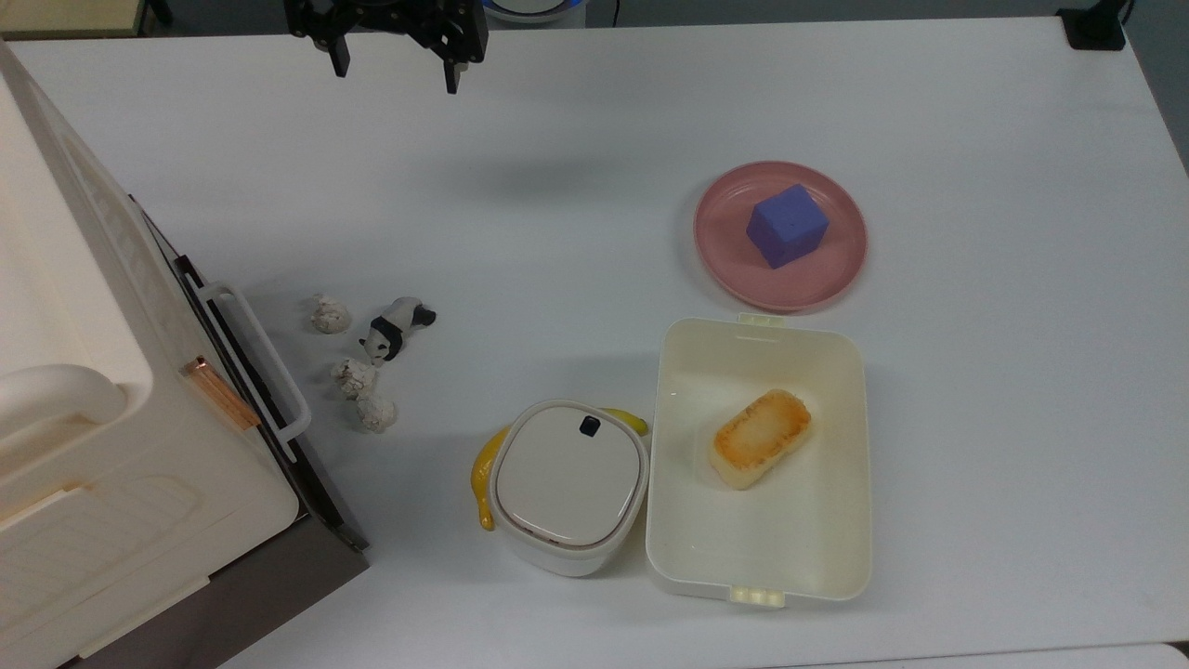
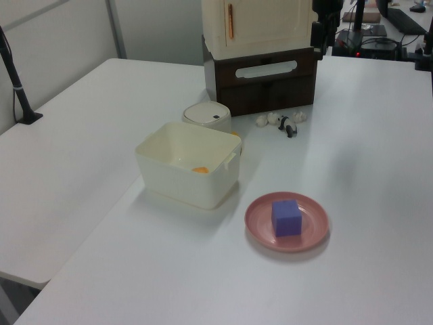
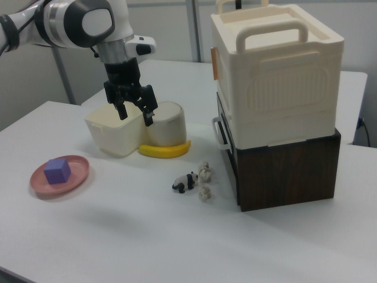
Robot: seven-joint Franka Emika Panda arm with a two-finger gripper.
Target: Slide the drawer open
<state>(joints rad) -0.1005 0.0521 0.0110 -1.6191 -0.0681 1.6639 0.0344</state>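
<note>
Gripper (image 3: 134, 112) up off desk (image 1: 576, 139), fingers apart w/ nothing between, drawer (image 2: 264, 80) flush in its dark base – white handle (image 1: 260, 358) untouched, well apart from gripper

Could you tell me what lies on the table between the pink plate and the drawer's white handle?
In the top view, a toy panda and three white lumps lie between the pink plate and the drawer's handle.

No text, label, brand or number can be read anywhere
</note>
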